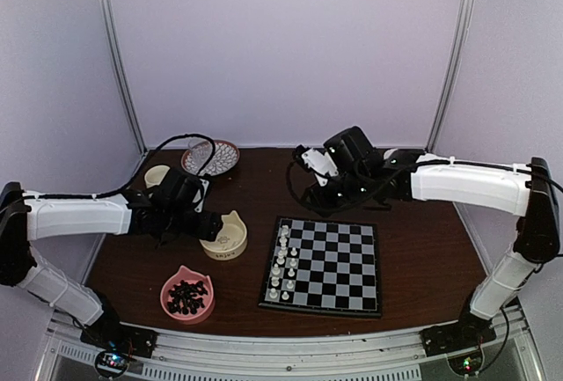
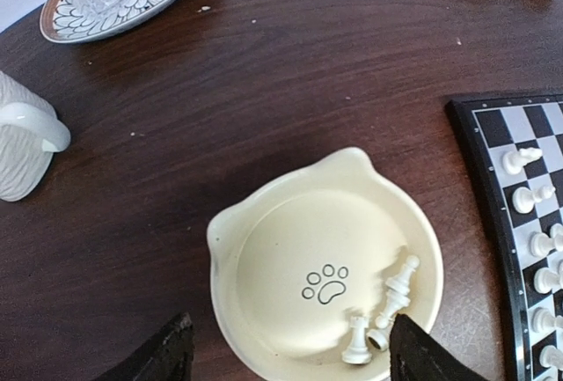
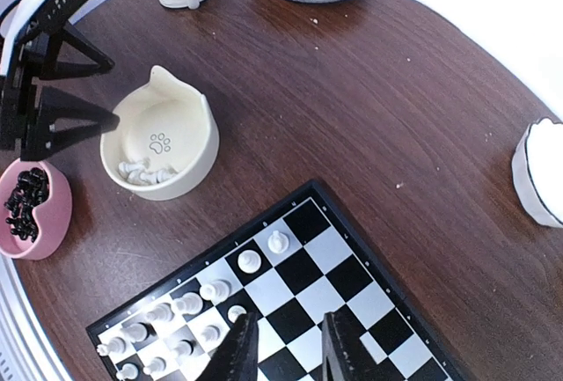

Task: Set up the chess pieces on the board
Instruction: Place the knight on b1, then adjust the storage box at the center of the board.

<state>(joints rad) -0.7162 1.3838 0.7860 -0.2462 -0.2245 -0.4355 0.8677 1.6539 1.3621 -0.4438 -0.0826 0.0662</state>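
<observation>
The board (image 1: 330, 267) lies at table centre, with several white chess pieces (image 1: 281, 267) upright in two files along its left edge. Three more white pieces (image 2: 387, 311) rest in a cream paw-print bowl (image 1: 230, 245): a rook and two others, all lying down. My left gripper (image 2: 295, 355) hangs open over that bowl's near side, one finger (image 2: 413, 350) beside the pieces, nothing held. My right gripper (image 3: 288, 353) hovers over the board (image 3: 352, 275) near the white pieces (image 3: 249, 260). Its jaws are narrowly open with nothing between them.
A pink bowl (image 1: 187, 295) of black pieces sits left of the board's near corner. A patterned plate (image 1: 211, 157) with a glass and a cream mug (image 1: 157, 174) stand at back left. A white bowl (image 3: 541, 174) lies beyond the board's far side.
</observation>
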